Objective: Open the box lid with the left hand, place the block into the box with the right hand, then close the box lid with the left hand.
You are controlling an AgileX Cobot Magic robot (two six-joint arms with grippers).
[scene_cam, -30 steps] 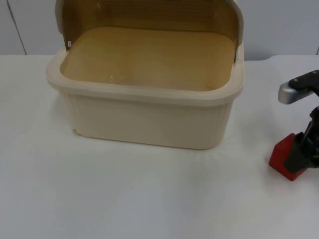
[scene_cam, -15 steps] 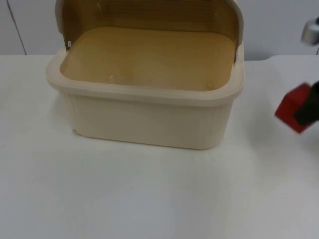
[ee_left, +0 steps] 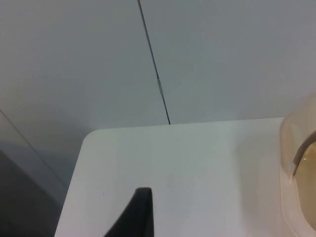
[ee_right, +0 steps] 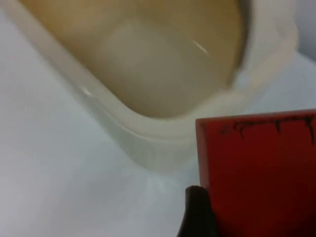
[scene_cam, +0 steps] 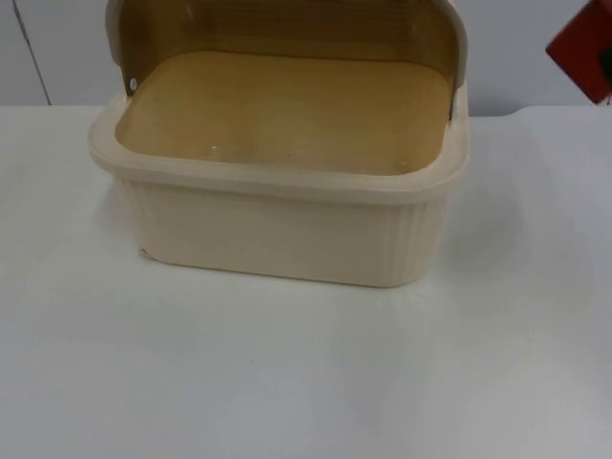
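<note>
Cream ribbed plastic box [scene_cam: 277, 172] at the white worktop's [scene_cam: 287, 373] rear edge, hinged lid [scene_cam: 287, 29] raised, red cube block [ee_right: 259, 173] clamped in right gripper [ee_right: 207, 207] above the right rear corner, left gripper [ee_left: 136, 217] waiting over the left rear corner, finger state indiscernible.

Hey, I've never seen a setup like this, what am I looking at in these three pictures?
A two-armed robot works at a white table. One camera looks down from above; the other two ride on the arms' wrists. On the table stands a cream box with its lid swung open and nothing inside. The right tool holds a red block in the air, to the right of the box. The left tool waits off to the box's left side, near the table's corner.
</note>
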